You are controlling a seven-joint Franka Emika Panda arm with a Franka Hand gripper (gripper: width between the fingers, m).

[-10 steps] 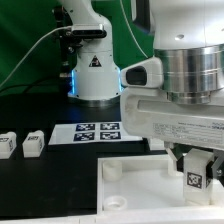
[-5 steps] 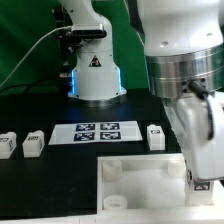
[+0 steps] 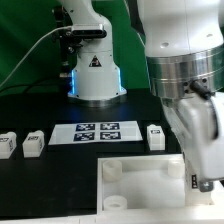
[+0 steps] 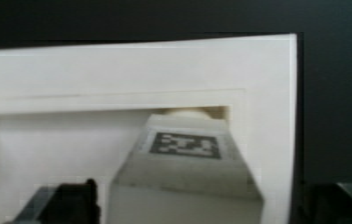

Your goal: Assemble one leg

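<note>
My gripper (image 3: 203, 181) is at the exterior view's lower right, over the right edge of the big white plate (image 3: 140, 172). It is opening around a leg (image 4: 187, 160), a white block whose tag faces the wrist camera. The leg's far end points down at the plate (image 4: 137, 70) near a round socket. The dark fingers (image 4: 70, 202) flank the leg. Only the leg's tag (image 3: 200, 182) and white lower part show in the exterior view. Three more legs lie on the black table: two at the left (image 3: 8, 145) (image 3: 34, 143) and one right of the marker board (image 3: 155, 136).
The marker board (image 3: 97, 132) lies flat behind the plate. The robot base (image 3: 95, 75) stands at the back, with a cable along the left. The arm's bulk fills the exterior view's right side.
Since a second ago the gripper has turned about in place, uncovering the leg by the marker board. In the last half second it has barely moved.
</note>
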